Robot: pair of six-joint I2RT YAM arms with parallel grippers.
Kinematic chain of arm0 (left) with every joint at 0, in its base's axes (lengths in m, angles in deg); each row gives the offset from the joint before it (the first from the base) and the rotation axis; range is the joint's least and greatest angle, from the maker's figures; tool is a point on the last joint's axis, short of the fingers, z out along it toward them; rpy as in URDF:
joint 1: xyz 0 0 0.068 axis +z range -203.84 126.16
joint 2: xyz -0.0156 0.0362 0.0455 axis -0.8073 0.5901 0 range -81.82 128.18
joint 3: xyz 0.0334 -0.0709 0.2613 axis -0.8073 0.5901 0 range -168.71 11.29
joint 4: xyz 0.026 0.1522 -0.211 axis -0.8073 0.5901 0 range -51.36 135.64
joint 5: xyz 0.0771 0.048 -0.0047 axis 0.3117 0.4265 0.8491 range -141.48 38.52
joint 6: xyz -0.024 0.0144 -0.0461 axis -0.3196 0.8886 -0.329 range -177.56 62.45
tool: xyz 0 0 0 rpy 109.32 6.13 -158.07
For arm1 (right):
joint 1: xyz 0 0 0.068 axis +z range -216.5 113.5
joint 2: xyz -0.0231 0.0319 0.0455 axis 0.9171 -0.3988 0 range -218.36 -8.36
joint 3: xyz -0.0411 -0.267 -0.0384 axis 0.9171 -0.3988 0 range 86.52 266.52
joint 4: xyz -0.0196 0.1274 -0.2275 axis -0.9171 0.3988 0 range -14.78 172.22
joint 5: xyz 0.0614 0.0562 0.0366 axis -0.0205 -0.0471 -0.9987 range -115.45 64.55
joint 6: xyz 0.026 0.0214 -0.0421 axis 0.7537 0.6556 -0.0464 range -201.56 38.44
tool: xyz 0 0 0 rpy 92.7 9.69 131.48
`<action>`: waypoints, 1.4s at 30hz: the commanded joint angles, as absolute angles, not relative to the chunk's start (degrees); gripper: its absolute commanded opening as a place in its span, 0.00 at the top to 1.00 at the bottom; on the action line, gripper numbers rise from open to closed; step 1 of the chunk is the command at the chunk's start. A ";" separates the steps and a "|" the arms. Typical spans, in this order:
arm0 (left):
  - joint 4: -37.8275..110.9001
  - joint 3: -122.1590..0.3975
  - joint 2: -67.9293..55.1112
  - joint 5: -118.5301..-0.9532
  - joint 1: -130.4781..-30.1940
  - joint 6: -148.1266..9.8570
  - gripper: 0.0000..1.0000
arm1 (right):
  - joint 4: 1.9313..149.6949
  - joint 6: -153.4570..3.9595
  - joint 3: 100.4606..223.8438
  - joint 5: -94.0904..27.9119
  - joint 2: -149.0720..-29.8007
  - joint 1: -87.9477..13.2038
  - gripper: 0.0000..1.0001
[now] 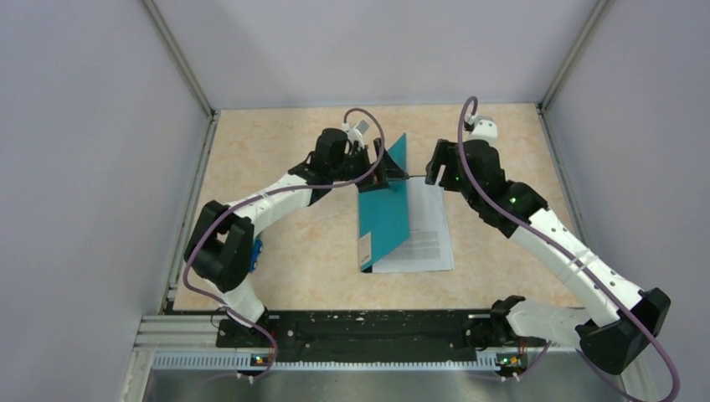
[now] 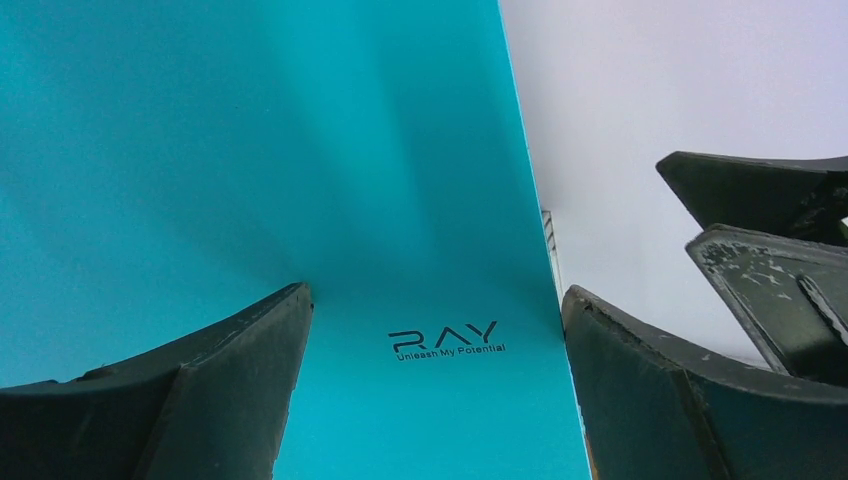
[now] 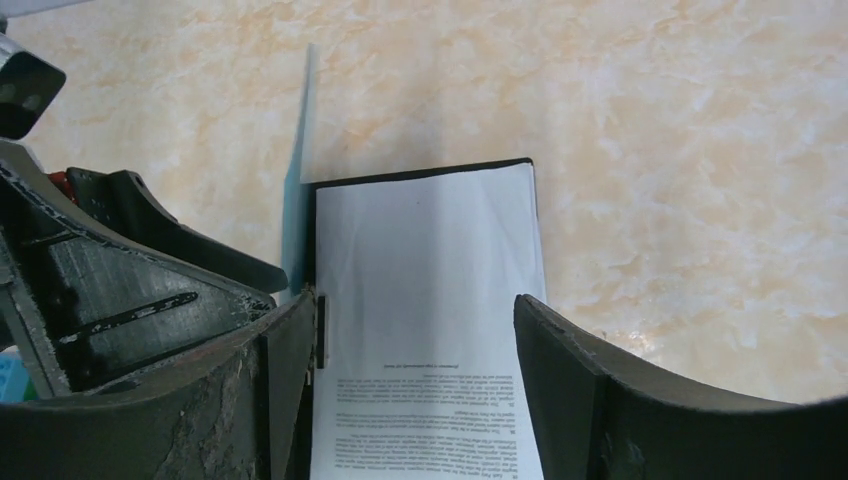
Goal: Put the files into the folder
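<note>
Left gripper first: fingers splayed as wide as they go, nothing pinched. The teal cover stands face-on just beyond them, its RAY lettering showing in the gap. Whether a finger touches it I cannot tell. My reading is that the claw props the cover up rather than gripping it, so the inside is exposed.

From above, the folder lies mid-table, its cover tilted steeply up from the spine side. Just right of the cover, the files lie flat on the folder's black inside.

Right gripper hovers over the sheets with jaws apart, holding nothing — probably clear of them so the cover can drop. The sheets look placed — closing remains.
</note>
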State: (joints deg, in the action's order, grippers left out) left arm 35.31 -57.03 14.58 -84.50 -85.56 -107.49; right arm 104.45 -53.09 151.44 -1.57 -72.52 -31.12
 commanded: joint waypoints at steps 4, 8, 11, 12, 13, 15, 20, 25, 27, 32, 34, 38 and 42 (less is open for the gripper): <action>26.22 -57.12 21.68 -85.98 -86.60 -110.67 0.02 | 106.09 -54.73 151.93 0.27 -70.28 -32.84 0.25; 23.24 -57.03 24.49 -86.10 -87.39 -111.50 0.02 | 106.11 -54.98 151.08 -0.89 -70.53 -33.42 0.23; 24.56 -57.29 26.17 -84.85 -87.44 -110.86 0.02 | 106.09 -54.93 150.47 -1.96 -71.12 -33.71 0.22; 25.26 -57.32 26.32 -84.38 -87.44 -110.33 0.02 | 106.06 -54.88 150.31 -2.32 -71.37 -33.76 0.22; 26.28 -57.35 26.21 -83.78 -87.41 -109.51 0.02 | 105.96 -54.85 150.11 -2.73 -71.75 -33.80 0.22; 29.81 -57.22 24.98 -81.62 -87.43 -107.25 0.02 | 105.57 -54.95 149.60 -3.74 -72.44 -33.87 0.20; 37.48 -57.34 19.73 -76.61 -87.28 -100.44 0.02 | 104.62 -55.02 148.82 -5.88 -74.46 -34.20 0.13; 44.67 -55.96 11.59 -67.82 -86.86 -97.09 0.01 | 100.97 -54.30 146.08 -5.46 -74.56 -34.23 0.02; 47.22 -55.09 8.61 -64.73 -85.98 -98.19 0.01 | 99.57 -53.94 145.53 -5.63 -75.06 -34.26 0.01; 51.78 -51.37 -0.16 -55.56 -84.91 -96.73 0.01 | 96.73 -52.05 144.25 -4.97 -76.60 -34.38 0.01; 53.51 -50.31 -3.20 -52.28 -84.85 -94.82 0.02 | 95.26 -51.40 143.56 -4.91 -77.12 -34.41 0.01; 58.89 -50.36 -7.69 -45.79 -84.74 -87.93 0.02 | 92.80 -50.90 142.81 -5.62 -77.96 -34.44 0.01; 61.36 -49.71 -11.46 -41.57 -84.70 -86.28 0.02 | 90.83 -50.92 142.29 -6.27 -78.41 -34.47 0.01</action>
State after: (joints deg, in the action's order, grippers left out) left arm 57.91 -50.45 -7.18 -48.69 -84.78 -90.96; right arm 95.82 -51.72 142.40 -5.98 -78.42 -33.75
